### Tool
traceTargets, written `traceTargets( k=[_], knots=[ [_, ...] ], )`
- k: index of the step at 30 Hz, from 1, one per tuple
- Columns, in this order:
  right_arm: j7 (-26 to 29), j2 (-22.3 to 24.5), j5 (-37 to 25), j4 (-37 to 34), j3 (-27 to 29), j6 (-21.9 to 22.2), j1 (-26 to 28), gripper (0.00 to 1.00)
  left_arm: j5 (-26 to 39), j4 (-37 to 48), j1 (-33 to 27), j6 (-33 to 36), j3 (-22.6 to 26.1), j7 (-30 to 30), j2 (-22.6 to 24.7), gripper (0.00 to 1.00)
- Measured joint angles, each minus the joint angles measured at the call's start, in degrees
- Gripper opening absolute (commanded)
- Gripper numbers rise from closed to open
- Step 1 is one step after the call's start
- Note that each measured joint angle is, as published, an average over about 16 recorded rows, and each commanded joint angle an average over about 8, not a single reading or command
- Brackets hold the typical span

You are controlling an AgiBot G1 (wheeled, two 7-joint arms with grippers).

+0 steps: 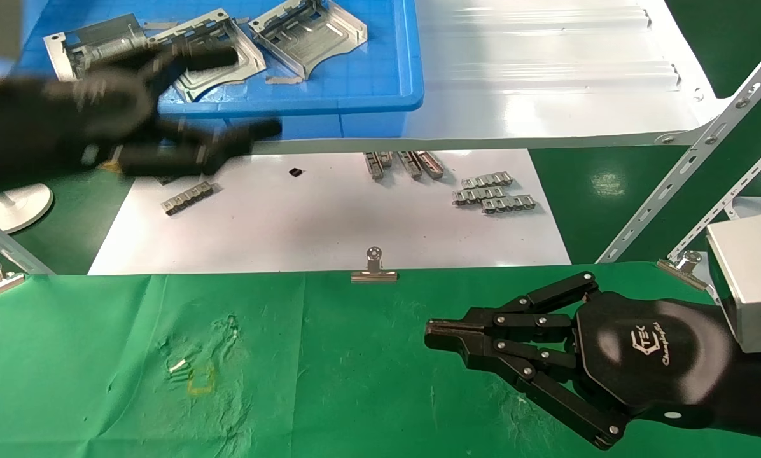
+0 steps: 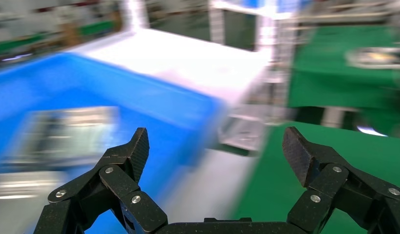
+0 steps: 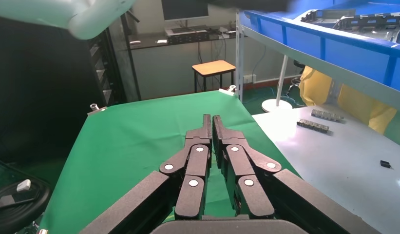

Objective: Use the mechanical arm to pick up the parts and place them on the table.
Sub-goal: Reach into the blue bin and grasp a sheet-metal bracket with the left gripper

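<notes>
I have my left black jointed claw (image 1: 253, 137) up over the front edge of the blue plastic bin (image 1: 380, 89), and its wrist view shows the two fingers (image 2: 134, 151) spread wide with nothing between them. The silvery stamped sheet-metal trays (image 1: 307, 32) I am after lie inside that bin on the glossy white shelf (image 1: 546, 83): I count three in the head view, side by side and partly overlapping, the nearest to my claw lying partly under the arm. None has reached the wrinkled green cloth counter (image 1: 291, 356) yet, so I judge the pick has not been made.

As I read them, these trays are thin and stiff, light for their size, with smooth metal faces that could slip in a flat pinch. Their edges look sharp and the slotted side walls could snag a neighbouring tray, so lifting one may drag another. I would close across one raised side wall, or span the two opposite walls, and avoid the curved cut-out edge where there is little to bear on. The rightmost tray sits the most clear of the others and looks the easiest to take.

My right black claw (image 1: 438, 334) is held high over the counter, fingers pressed together and empty.
</notes>
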Motion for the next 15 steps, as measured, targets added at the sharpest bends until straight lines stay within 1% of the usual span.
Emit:
traceTargets(
  k=[6, 9, 13, 14, 15],
  knots=[
    [0.0, 0.0, 0.0, 0.0, 0.0, 0.0, 0.0, 0.0, 13.77, 14.55, -14.23, -7.65, 5.96, -3.31, 7.53, 1.0],
    [0.0, 0.0, 0.0, 0.0, 0.0, 0.0, 0.0, 0.0, 19.67, 23.35, -20.54, -9.98, 8.85, -4.07, 11.21, 1.0],
    [0.0, 0.0, 0.0, 0.0, -0.01, 0.0, 0.0, 0.0, 25.67, 34.21, -27.15, -11.72, 11.93, -3.96, 15.19, 1.0],
    [0.0, 0.0, 0.0, 0.0, -0.01, 0.0, 0.0, 0.0, 26.89, 36.66, -28.52, -11.97, 12.58, -3.85, 16.02, 0.98],
    [0.0, 0.0, 0.0, 0.0, -0.01, 0.0, 0.0, 0.0, 28.01, 38.96, -29.79, -12.15, 13.19, -3.72, 16.8, 0.9]
  ],
)
